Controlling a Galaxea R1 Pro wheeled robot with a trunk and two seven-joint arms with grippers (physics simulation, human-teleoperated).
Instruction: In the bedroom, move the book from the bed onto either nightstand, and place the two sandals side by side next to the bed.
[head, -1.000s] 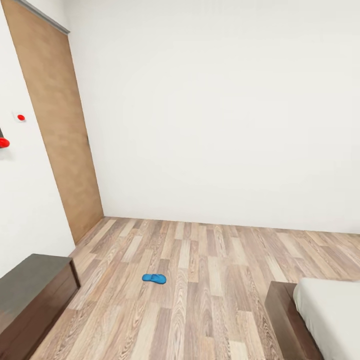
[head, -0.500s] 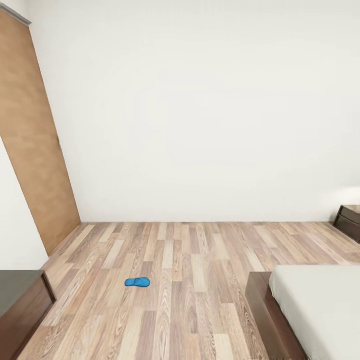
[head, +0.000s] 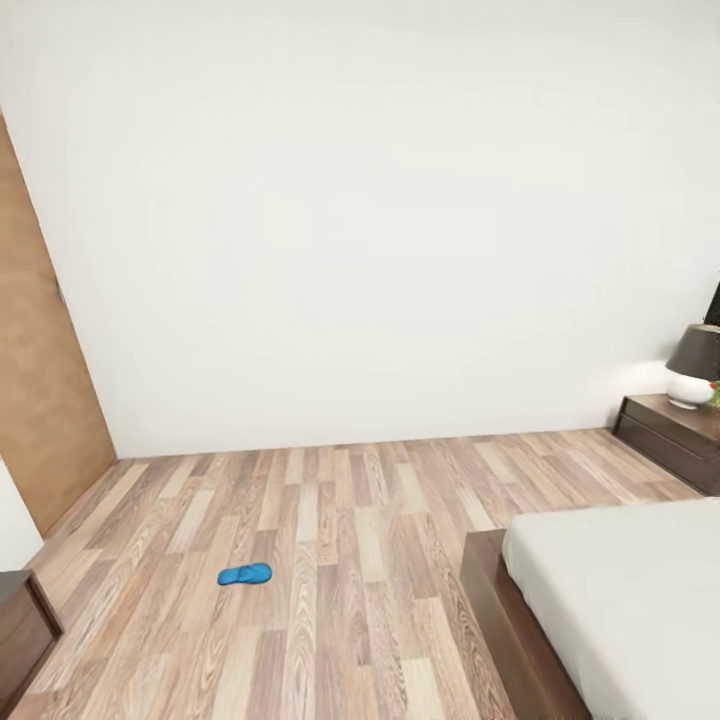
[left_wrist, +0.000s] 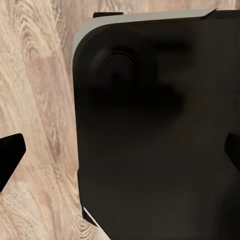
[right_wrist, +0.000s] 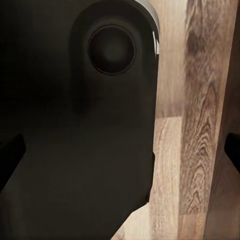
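One bright blue sandal (head: 245, 574) lies flat on the wood-plank floor, left of the bed and well apart from it. The bed (head: 620, 600) fills the lower right corner with its light-grey mattress and dark brown frame. A dark brown nightstand (head: 668, 438) stands against the far wall at the right edge. The book is out of view. My left gripper (left_wrist: 120, 155) is open, its dark fingertips (left_wrist: 11, 152) wide apart over the robot's black body and the floor. In the same way, my right gripper (right_wrist: 120, 155) is open with nothing between its fingers.
A lamp (head: 692, 365) with a dark shade stands on the nightstand. A brown door (head: 40, 400) is at the far left. The corner of a low dark cabinet (head: 22, 625) shows at the lower left. Open floor stretches between the sandal and the bed.
The camera has turned to the right: the door and cabinet have slid left, more of the bed shows, and the nightstand with its lamp has come into view. The sandal lies where it was.
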